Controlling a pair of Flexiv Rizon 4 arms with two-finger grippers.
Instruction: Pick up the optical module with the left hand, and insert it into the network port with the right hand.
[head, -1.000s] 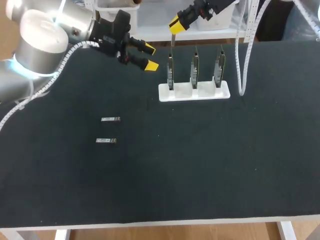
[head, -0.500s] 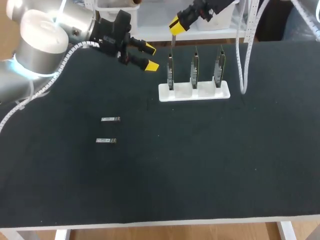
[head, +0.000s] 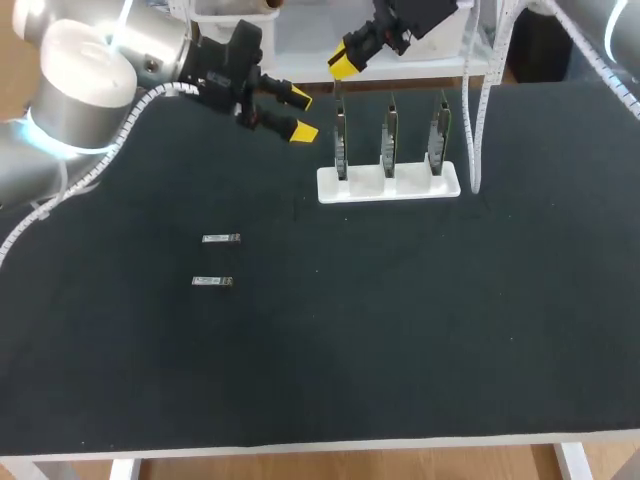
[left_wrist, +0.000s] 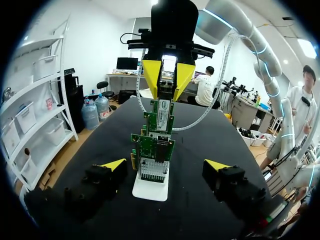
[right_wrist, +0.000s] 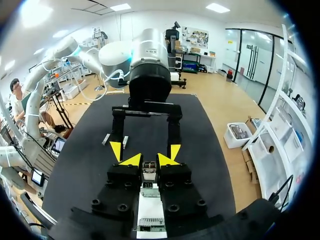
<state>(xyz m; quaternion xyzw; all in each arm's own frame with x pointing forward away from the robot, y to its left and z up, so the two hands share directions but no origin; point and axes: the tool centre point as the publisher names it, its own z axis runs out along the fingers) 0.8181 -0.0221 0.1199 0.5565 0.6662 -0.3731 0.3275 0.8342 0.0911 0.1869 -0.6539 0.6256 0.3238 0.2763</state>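
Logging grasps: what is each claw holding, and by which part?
Right claw grips the small silver optical module by its upper end; left claw holds nothing.

— How's your left arm sitting?
— You've got it coming in from the left, wrist level, left gripper (head: 300, 114) pointing at the right one, fingers spread wide.
— And your right?
— It enters from the far right corner, right gripper (head: 343, 62) angled downward, fingers pinched on the module (left_wrist: 164, 114).
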